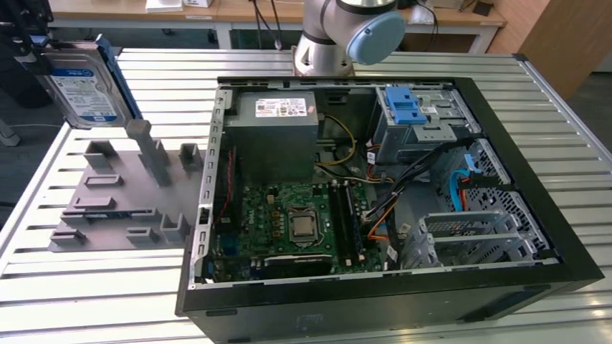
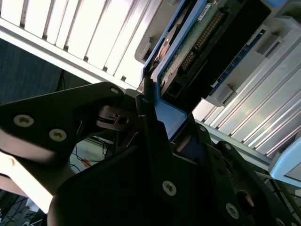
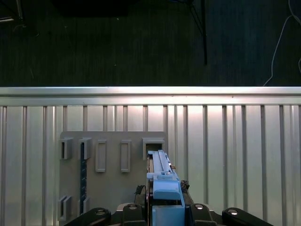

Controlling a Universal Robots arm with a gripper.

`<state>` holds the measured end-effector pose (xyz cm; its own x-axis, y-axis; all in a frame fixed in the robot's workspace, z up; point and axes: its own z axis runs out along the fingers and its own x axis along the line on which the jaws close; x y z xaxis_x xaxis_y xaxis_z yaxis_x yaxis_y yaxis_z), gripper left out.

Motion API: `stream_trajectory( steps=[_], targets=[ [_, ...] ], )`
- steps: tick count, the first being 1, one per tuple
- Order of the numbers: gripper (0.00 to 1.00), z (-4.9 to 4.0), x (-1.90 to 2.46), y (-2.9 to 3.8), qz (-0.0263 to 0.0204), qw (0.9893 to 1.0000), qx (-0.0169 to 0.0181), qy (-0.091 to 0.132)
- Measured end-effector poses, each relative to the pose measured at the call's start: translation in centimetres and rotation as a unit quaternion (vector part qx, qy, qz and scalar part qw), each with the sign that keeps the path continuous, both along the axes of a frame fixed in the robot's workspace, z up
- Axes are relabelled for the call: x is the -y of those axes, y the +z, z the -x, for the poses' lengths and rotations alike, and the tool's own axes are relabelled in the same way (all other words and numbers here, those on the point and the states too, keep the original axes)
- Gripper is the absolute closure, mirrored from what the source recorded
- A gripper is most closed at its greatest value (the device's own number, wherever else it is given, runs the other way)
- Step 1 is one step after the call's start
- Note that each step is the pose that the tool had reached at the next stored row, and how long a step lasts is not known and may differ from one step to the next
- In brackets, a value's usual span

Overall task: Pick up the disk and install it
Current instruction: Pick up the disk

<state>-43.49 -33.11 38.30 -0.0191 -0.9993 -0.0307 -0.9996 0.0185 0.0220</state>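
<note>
In the exterior view we have one flat silver-metal disk with a blue-and-white label and blue side rails [image 1: 82,84]. It is held upright at the exterior view's far left, over the one grey slotted plastic holder [image 1: 120,197] and well apart from the one open black computer case [image 1: 383,301].

In the second wrist view, our single black gripper [image 2: 167,117] is closed narrow on the disk's blue rail end. We judge the disk stiff, dense and shock-sensitive, so the rails are the hold, not the bare circuit board.

In the first wrist view, it stands edge-on over the holder.
</note>
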Motion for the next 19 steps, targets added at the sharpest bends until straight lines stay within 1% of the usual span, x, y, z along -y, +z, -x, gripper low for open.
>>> stream_trajectory(
  steps=[5,8,19],
  targets=[
    [0.64,0.0,0.0,0.02,0.0,1.0,0.0,0.0],
    [0.64,0.0,0.0,0.13,0.0,1.0,-0.0001,0.0],
    [0.64,0.0,0.0,1.09,0.0,1.0,0.0,0.0]
  ],
)
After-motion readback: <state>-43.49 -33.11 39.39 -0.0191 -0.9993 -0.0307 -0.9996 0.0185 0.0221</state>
